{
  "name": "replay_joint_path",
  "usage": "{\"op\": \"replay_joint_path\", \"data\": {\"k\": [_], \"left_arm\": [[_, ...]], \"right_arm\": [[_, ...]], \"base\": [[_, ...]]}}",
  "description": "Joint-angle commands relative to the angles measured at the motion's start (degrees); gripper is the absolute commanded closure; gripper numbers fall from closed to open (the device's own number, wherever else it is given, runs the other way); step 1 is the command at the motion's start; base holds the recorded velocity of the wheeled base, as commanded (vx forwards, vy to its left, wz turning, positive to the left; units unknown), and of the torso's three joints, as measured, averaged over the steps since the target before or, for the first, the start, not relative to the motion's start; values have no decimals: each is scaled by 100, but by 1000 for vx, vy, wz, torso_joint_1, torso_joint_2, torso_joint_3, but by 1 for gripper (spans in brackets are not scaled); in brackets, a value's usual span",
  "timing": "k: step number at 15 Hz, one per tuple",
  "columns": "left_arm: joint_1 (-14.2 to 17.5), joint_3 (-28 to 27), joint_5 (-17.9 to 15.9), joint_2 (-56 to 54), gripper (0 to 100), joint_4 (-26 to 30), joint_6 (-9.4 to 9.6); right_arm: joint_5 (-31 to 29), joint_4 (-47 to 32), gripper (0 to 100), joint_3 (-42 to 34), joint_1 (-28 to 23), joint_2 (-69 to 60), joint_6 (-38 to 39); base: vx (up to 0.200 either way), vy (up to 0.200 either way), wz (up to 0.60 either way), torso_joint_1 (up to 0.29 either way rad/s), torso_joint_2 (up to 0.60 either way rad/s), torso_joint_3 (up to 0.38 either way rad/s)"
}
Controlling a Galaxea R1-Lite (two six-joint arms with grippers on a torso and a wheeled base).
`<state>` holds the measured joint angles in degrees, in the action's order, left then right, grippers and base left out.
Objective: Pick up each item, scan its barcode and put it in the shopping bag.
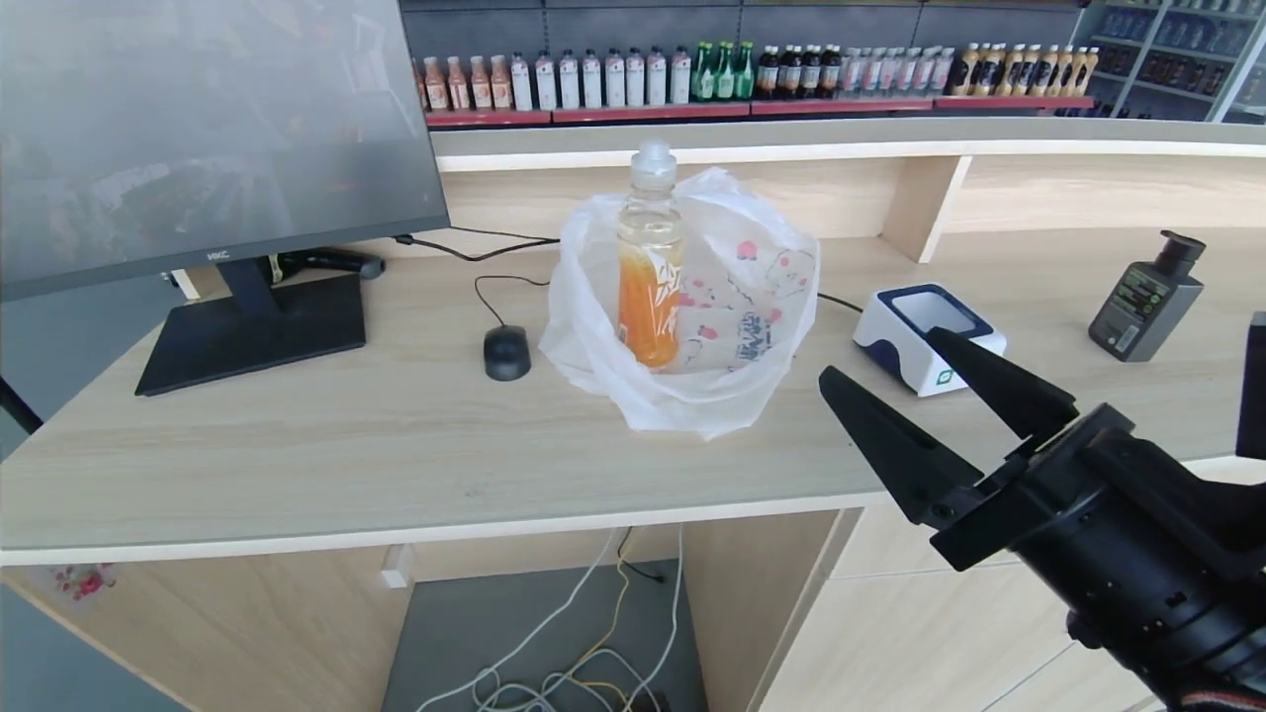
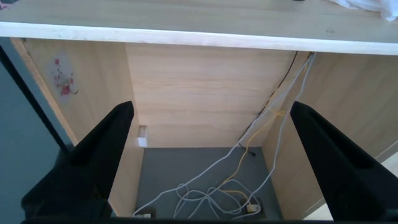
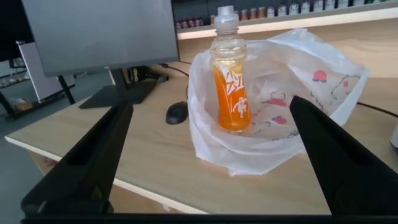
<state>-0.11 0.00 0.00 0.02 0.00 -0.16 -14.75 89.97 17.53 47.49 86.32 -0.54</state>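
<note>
A white plastic shopping bag [image 1: 692,381] with a red printed pattern sits on the wooden counter [image 1: 297,435], near the middle, with its mouth open upward. A clear bottle [image 1: 650,267] stands upright inside it. The bottle has an orange label and a pale cap, and its neck and cap rise above the rim of the bag. The bag's walls slump loosely around the bottle's lower half. Whether anything else lies in the bag is hard to tell through the crumpled plastic.

Just to the right of the bag is a small white and blue barcode scanner [image 1: 925,336] with its window facing up, and a thin cable runs from it behind the bag. Further right, well apart from the bag, a grey bottle [image 1: 1145,302] with a black cap stands on the counter. It is outside the bag.

The right gripper [image 1: 880,354] hangs above the counter's front edge, to the right of the bag and in front of the scanner. Its jaws are spread wide and hold nothing. In its wrist view the bag and bottle sit between the two fingers, farther off.

The left gripper [image 2: 211,109] is in front of the counter, about level with the counter top, facing the open space under it, where loose cables [image 2: 217,193] lie on a grey floor. Its jaws are also wide apart and hold nothing.

To the left of the bag lie a black mouse [image 1: 506,353] and a dark monitor [image 1: 198,129] on its stand. Shelves of drinks [image 1: 752,74] line the wall behind.
</note>
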Motion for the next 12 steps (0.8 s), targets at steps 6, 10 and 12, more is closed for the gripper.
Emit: {"op": "replay_joint_path", "data": {"k": [6,10,12], "left_arm": [[11,0,0,-2,0,0,-46],[11,0,0,-2,0,0,-46],[11,0,9,-2,0,0,-54]], "right_arm": [[-2,3,0,-171,-3,43,10],[-2,3,0,-109,-3,315,-17],[-2,3,0,-127,5,385,-17]], "base": [[0,-200,0,1,5,3],[0,-200,0,5,0,1],[0,-200,0,2,-2,5]]}}
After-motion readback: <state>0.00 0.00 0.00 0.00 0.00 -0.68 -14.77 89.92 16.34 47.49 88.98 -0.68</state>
